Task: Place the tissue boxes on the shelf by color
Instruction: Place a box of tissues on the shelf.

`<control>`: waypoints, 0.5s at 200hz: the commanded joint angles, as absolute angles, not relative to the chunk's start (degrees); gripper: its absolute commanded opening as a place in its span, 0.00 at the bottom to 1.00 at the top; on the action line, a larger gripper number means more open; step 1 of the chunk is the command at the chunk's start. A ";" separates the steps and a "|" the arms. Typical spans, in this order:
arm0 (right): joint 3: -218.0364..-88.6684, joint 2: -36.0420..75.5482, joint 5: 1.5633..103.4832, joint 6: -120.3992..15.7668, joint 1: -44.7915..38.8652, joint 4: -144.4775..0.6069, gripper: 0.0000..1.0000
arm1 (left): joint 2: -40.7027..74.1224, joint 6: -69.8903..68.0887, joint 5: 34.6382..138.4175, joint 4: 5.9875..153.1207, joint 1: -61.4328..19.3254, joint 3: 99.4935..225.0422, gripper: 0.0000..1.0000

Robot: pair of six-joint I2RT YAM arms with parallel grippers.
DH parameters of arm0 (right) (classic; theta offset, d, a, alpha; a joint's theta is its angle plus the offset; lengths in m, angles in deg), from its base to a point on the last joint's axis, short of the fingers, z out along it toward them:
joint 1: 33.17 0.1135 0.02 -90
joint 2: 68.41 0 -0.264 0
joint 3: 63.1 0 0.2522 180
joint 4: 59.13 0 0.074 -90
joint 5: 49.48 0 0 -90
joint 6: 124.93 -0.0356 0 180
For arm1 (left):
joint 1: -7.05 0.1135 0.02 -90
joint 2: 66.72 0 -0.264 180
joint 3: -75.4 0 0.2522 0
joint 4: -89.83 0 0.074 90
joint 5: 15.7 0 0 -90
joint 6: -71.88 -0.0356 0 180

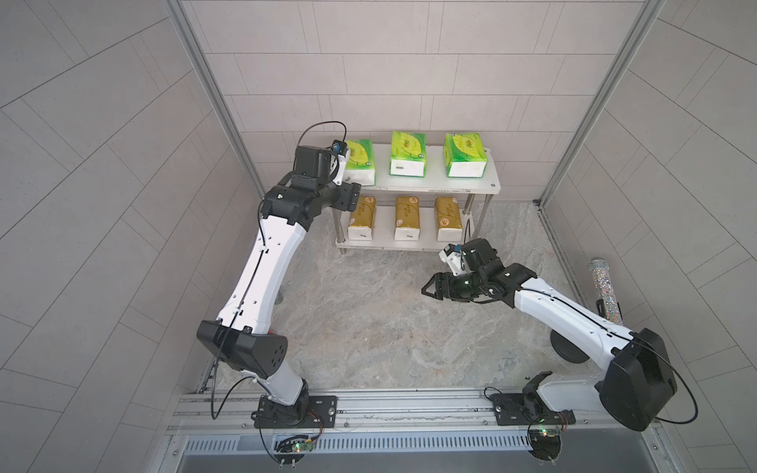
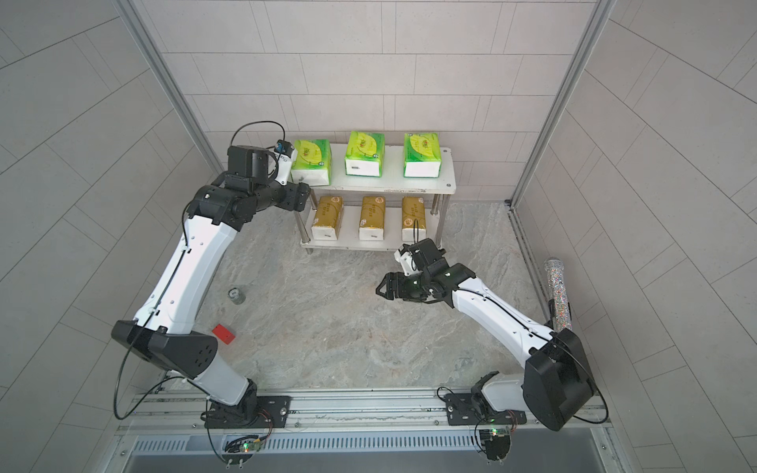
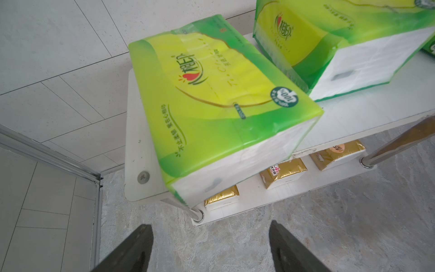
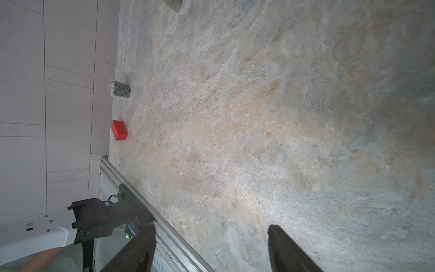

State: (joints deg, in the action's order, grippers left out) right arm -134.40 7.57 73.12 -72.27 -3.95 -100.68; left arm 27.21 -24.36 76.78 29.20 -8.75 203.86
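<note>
The shelf (image 1: 434, 185) stands against the back wall. Three green tissue boxes (image 1: 408, 153) sit on its upper board and three gold-brown ones (image 1: 407, 217) on its lower board. The leftmost green box (image 3: 211, 94) lies askew, its white end hanging over the board's front edge. My left gripper (image 3: 210, 227) is open and empty, just in front of the shelf's left end, its fingers apart over bare floor. My right gripper (image 1: 428, 288) is open and empty too, low over the floor in front of the shelf's right end, pointing left; the right wrist view shows only floor between its fingers (image 4: 280, 240).
A glittery cylinder (image 1: 604, 290) on a black stand rises by the right wall. A red block (image 2: 224, 333) and a small patterned can (image 2: 236, 295) sit on the floor near the left wall, beside my left arm. An aluminium rail (image 1: 409, 403) runs along the front.
</note>
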 commanded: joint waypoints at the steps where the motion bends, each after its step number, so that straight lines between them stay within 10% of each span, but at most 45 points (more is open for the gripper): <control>1: -133.91 7.81 72.68 -72.21 -3.76 -100.57 0.78 | 28.11 -24.21 75.97 32.83 -8.71 204.05 0.81; 100: -133.05 7.71 73.64 -71.44 -3.76 -101.53 0.78 | 30.39 -21.85 73.77 39.57 -8.53 203.27 0.66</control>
State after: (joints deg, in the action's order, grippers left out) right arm -133.94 7.77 73.36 -72.23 -3.95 -100.50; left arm 29.72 -22.00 74.88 36.72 -8.75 203.86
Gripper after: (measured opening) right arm 0.781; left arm 0.672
